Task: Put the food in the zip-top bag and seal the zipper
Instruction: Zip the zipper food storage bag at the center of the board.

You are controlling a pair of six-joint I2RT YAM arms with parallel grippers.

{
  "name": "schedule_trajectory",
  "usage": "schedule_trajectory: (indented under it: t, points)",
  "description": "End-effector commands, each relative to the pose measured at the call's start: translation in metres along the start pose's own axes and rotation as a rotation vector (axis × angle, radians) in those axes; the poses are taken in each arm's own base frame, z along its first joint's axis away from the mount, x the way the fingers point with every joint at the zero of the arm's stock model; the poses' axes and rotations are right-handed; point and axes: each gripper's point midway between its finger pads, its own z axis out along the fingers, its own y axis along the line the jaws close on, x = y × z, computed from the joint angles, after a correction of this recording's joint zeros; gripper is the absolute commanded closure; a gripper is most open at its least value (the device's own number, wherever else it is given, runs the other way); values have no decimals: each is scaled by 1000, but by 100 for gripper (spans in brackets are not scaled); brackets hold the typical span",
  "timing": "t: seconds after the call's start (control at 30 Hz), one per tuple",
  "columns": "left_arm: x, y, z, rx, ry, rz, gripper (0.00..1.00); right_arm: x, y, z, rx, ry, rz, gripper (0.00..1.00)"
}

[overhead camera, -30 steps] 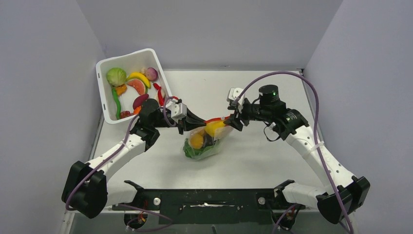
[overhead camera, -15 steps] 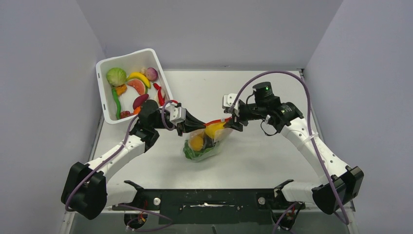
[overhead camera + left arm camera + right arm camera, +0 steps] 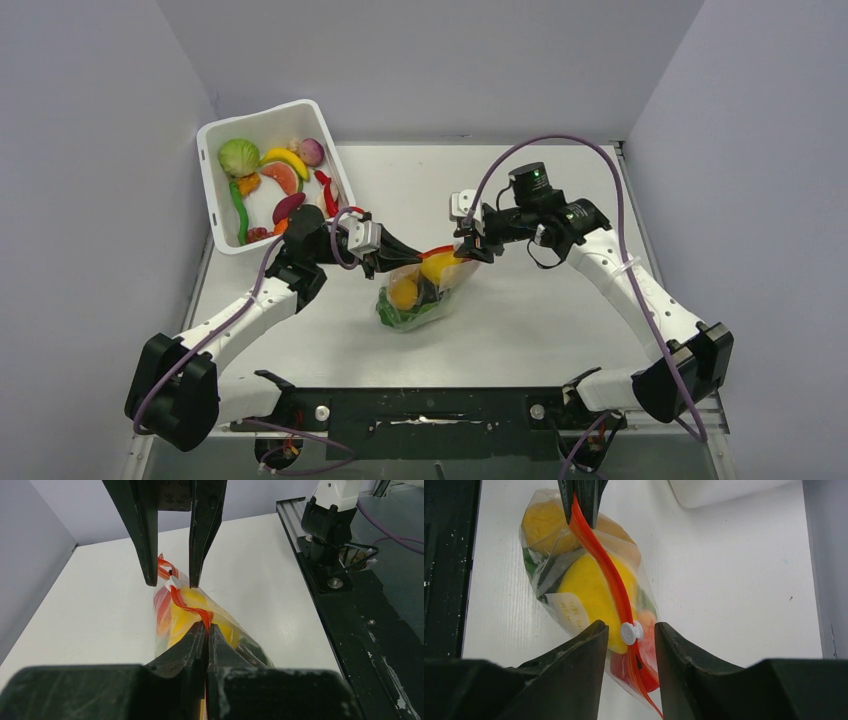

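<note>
While left jaws clench the zipper (image 3: 187, 605), right jaws parted astride its white slider (image 3: 630, 632)

You are in a robot lab, not a home or a kitchen. Plain grey walls (image 3: 430, 60) close in a bare white table (image 3: 520, 320) on three sides, like a small test box. Two robot arms, the left arm (image 3: 240, 315) and the right arm (image 3: 640, 295), are bolted to a black metal rail (image 3: 430, 410) at the near edge. Purple cables (image 3: 575, 138) loop off them. The white tub (image 3: 258, 114) holds toy food (image 3: 240, 157) that looks plastic.
</note>
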Motion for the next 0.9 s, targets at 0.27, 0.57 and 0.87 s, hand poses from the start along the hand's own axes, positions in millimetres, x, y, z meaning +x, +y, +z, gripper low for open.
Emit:
schedule_trajectory:
  t: [0.27,0.57,0.87]
  points:
    - [-25,2,-3,-2,-45,110,100,-23,-4,-1,-12,-61,-40,77]
    - [-24,6,-19,-44,-27,114,100,-20,-14,-16,75,-47,-14,100]
    - [-28,11,-28,-74,-45,121,100,-17,-11,-23,76,-34,-7,100]
